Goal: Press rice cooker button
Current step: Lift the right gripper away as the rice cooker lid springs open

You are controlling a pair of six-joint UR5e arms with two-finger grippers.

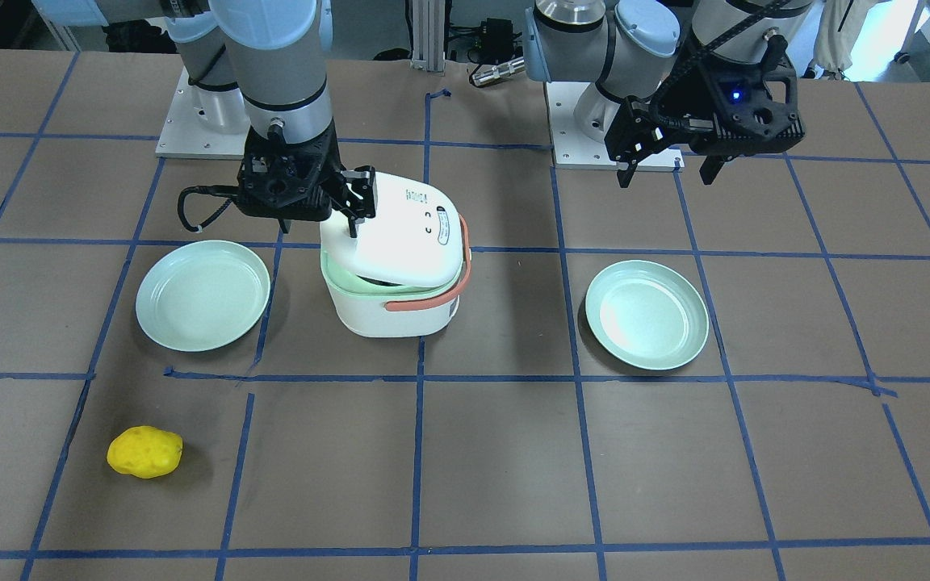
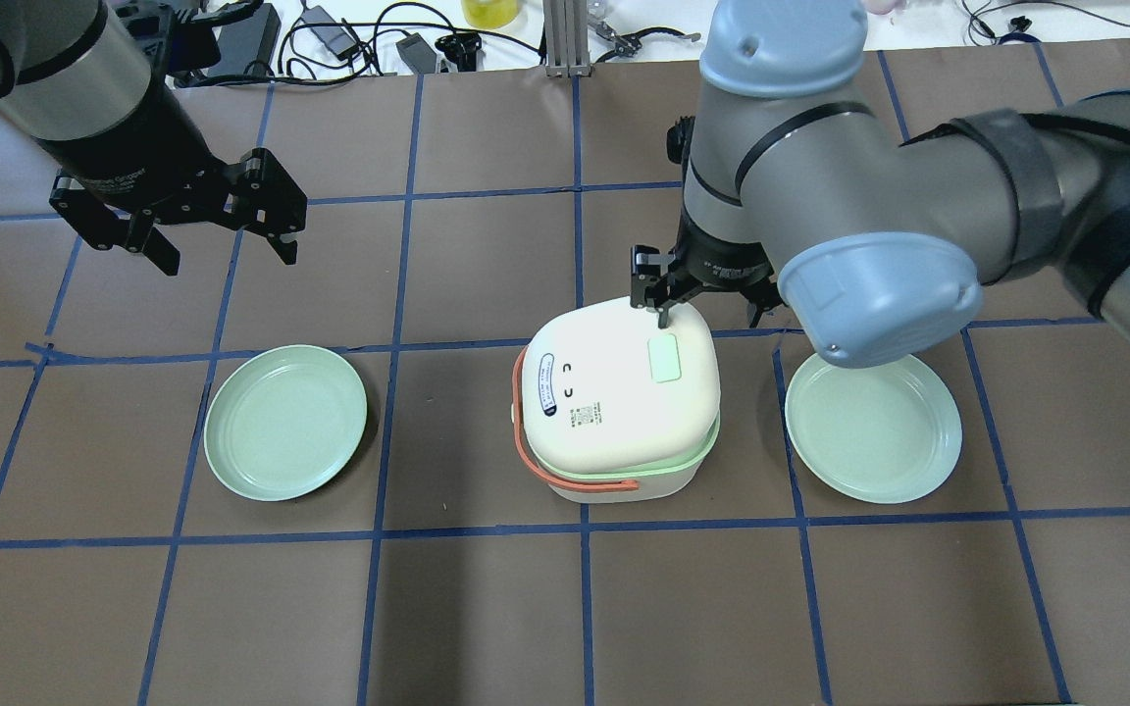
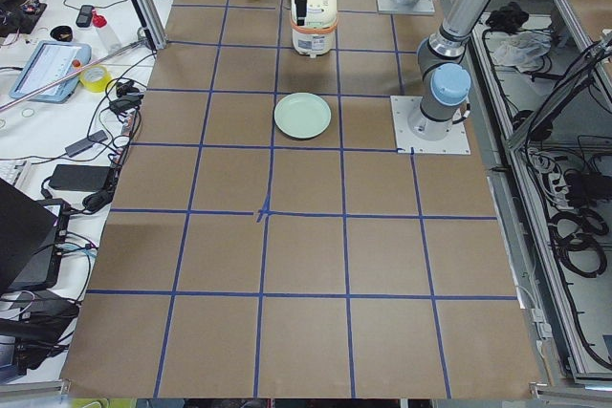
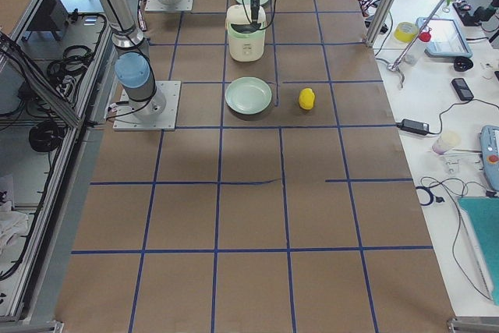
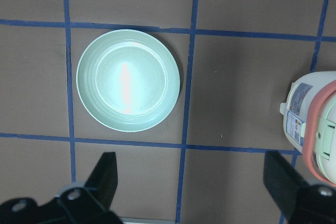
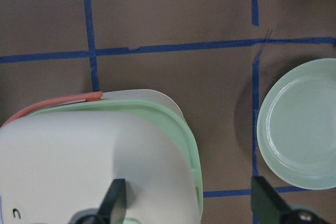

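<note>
Standing at the centre of the table (image 2: 487, 608): one white rice cooker (image 2: 619, 412) with a coral handle, its lid (image 2: 624, 382) sitting tilted and a green rim showing beneath. In the overhead view the right gripper (image 2: 707, 317) is hovering at the lid's 1 o'clock corner with its fingers spread apart and one fingertip (image 2: 661, 316) meeting the lid edge. The left gripper (image 2: 231, 261) is hanging above the table at the cooker's 10 o'clock, well apart from it, fingers spread and gripping nothing. One green plate (image 2: 285, 422) is lying at the cooker's 9 o'clock, a second plate (image 2: 874, 427) at its 3 o'clock. In the front-facing view a yellow lump (image 1: 144, 452) is sitting at the cooker's 7 o'clock.
</note>
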